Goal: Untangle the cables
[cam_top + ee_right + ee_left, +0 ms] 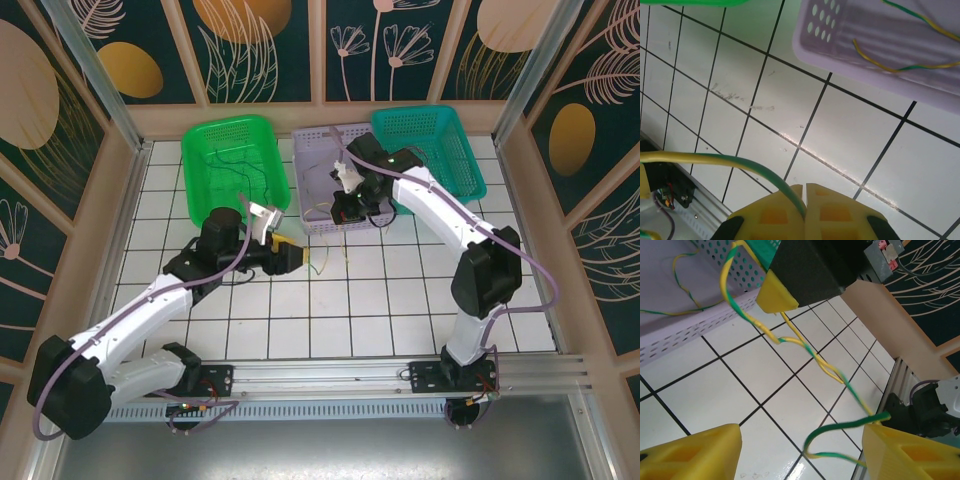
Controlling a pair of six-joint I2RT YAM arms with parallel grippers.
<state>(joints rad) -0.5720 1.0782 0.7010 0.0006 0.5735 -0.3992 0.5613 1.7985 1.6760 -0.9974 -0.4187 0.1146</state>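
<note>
Right claw [805, 202]: pads pressed together, pinching a green-yellow cable [740, 163], bottom centre of its wrist view.
Left claw [800, 457]: fingers wide apart, clamping nothing; that cable reaches the finger tip at lower right.
Cable run: twisted, strung between both claws above the white tiled surface [850, 135].
Loose cables [890, 67]: inside the lilac basket [827, 25], upper right.
Flanking baskets: green basket [232, 122] left of it, teal basket [415, 112] right, overhead view.

Thin green-and-yellow cables [812, 354], twisted together, slack above the white tiles [715, 390]
</note>
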